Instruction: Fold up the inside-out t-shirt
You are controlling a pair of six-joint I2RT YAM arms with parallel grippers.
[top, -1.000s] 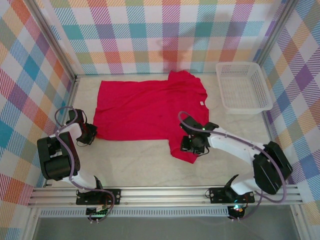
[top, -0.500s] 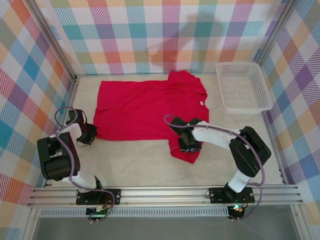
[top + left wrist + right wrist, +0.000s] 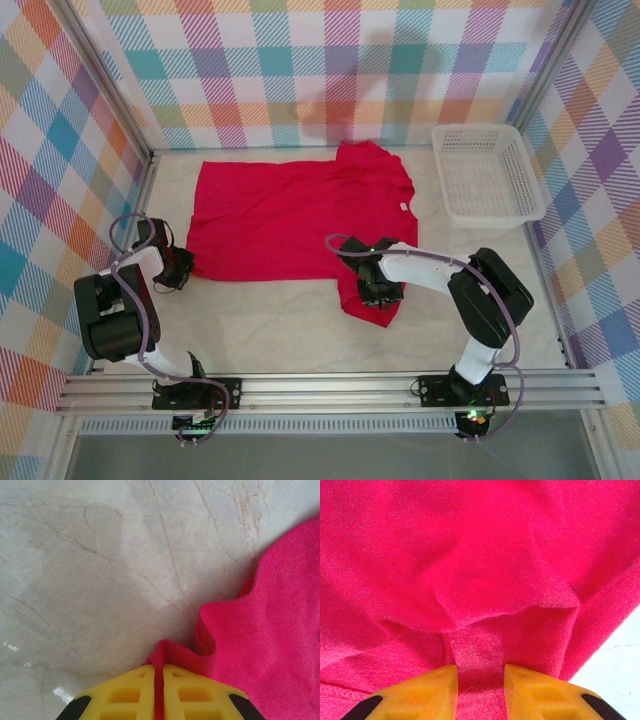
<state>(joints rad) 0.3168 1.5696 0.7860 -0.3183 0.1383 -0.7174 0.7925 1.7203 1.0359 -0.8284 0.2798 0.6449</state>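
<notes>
At the centre of the tabletop (image 3: 270,325), the inside-out t-shirt (image 3: 290,220) lies spread flat in a single layer, hem to the left and collar end to the right. Its white tag (image 3: 403,207) is exposed near the collar. One sleeve points to the far wall and the near sleeve (image 3: 368,305) trails toward the arms. No fold is visible anywhere in the body, so I judge the task to be at its start: the shirt is laid out, and every fold is left to make.

The left hand (image 3: 180,268) sits at the near hem corner. In its wrist view the left hand (image 3: 159,672) is closed tight, with a thin pleat of red cloth pinched between its yellow fingers (image 3: 132,690).

The right hand (image 3: 378,290) is down on the near sleeve. The wrist view shows the right hand (image 3: 480,672) at a narrow gap, with a ridge of cloth lying in it. Whether that ridge is clamped cannot be told.

A white mesh basket (image 3: 476,127) stands well apart in the far right corner.
</notes>
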